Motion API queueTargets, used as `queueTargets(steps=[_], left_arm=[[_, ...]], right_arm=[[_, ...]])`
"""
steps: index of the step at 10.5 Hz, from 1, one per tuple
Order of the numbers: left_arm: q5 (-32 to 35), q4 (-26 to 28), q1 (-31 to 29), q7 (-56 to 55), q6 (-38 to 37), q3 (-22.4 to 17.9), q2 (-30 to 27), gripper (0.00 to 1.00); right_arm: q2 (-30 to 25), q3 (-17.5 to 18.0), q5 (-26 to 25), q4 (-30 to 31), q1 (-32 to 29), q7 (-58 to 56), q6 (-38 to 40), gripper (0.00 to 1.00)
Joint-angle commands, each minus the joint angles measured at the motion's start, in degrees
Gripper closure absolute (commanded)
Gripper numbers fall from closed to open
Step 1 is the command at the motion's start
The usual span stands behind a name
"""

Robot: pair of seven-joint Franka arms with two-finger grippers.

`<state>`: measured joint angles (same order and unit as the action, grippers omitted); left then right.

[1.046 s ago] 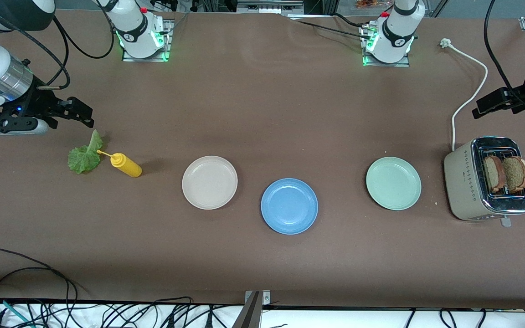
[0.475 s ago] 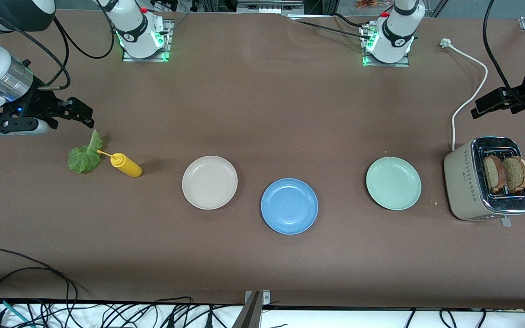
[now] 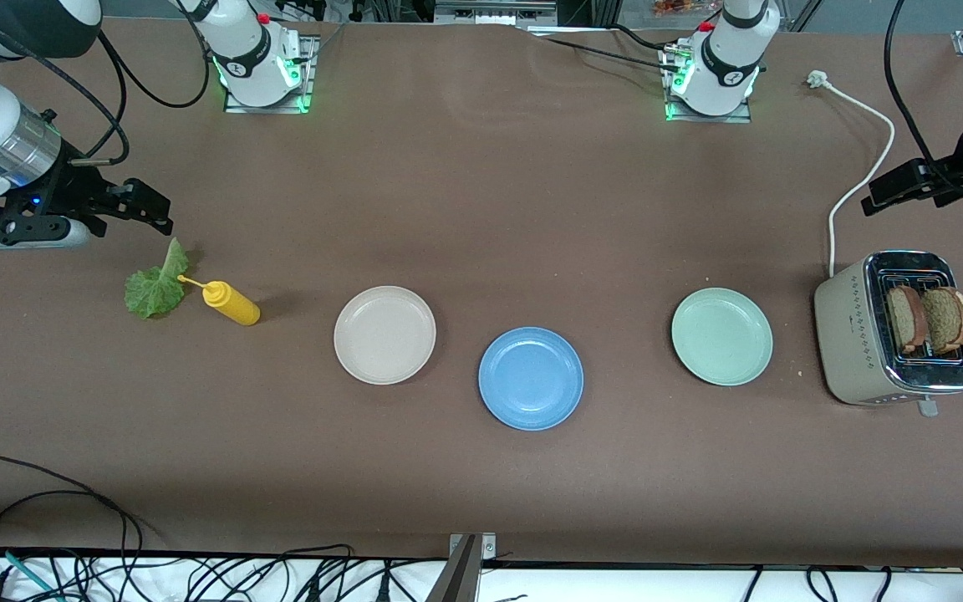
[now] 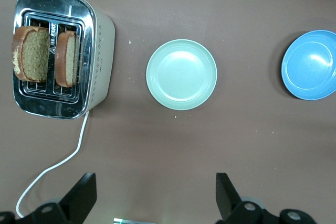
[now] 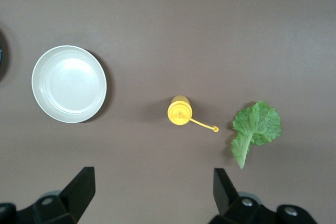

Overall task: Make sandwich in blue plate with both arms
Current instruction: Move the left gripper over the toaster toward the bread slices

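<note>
The blue plate (image 3: 531, 378) (image 4: 311, 65) lies bare at the table's middle, nearer the front camera than the two plates beside it. Two brown bread slices (image 3: 906, 318) (image 3: 946, 318) (image 4: 31, 55) stand upright in the toaster's slots at the left arm's end. A green lettuce leaf (image 3: 155, 286) (image 5: 256, 128) lies flat at the right arm's end. My left gripper (image 3: 887, 194) (image 4: 156, 187) hangs open over bare table beside the toaster's cord. Over the table by the lettuce, my right gripper (image 3: 150, 209) (image 5: 152, 182) is open too. Neither holds anything.
A cream plate (image 3: 384, 334) (image 5: 69, 83) and a mint-green plate (image 3: 721, 336) (image 4: 181, 74) flank the blue one. A yellow squeeze bottle (image 3: 232, 303) (image 5: 180, 110) stands beside the lettuce. The toaster (image 3: 853, 334) (image 4: 100, 35) trails a white cord (image 3: 862, 176). Loose cables hang at the front edge.
My left gripper has drifted very slightly over the table near the cord. The right gripper and everything on the table stay where they were.
</note>
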<state>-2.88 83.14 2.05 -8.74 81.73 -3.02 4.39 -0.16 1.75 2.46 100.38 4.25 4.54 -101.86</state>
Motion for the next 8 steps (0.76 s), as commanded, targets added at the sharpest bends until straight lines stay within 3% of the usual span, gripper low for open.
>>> queueTargets(steps=[1,8], left_arm=[[1.0,-1.0,0.2,-0.8,-1.6,0.0,-0.1,0.00],[2.4,-0.3,-1.5,-0.3,-1.6,-1.6,1.4,0.00]], right_arm=[[-0.2,-0.1,1.1,-0.2,0.1,0.6,0.5,0.00],[0.0,-0.1,1.1,-0.1,0.1,0.2,0.4,0.00]])
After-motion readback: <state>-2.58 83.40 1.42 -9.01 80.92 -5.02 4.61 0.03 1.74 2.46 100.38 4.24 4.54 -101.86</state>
